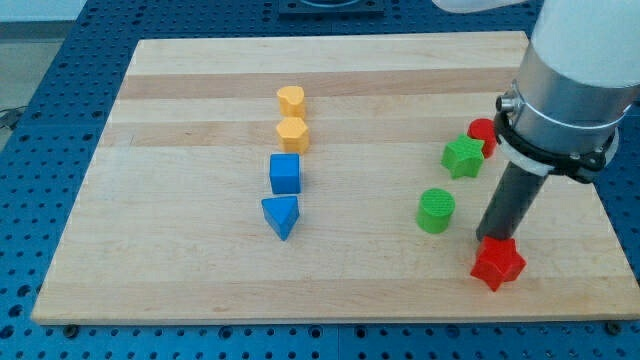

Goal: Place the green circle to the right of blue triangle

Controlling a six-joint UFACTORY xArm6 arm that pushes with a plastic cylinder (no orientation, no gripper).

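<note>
The green circle (435, 211) stands right of the board's middle. The blue triangle (281, 215) lies left of it, well apart, below the blue cube (285, 173). My tip (487, 238) is at the lower end of the dark rod, to the right of the green circle with a small gap between them. It sits right at the top edge of the red star (497, 264); contact cannot be told.
A yellow heart (291, 100) and a yellow hexagon (292, 134) stand above the blue cube in a column. A green star (463, 157) and a red block (483, 133), partly hidden by the arm, lie above the green circle. The board's right edge (612, 215) is close.
</note>
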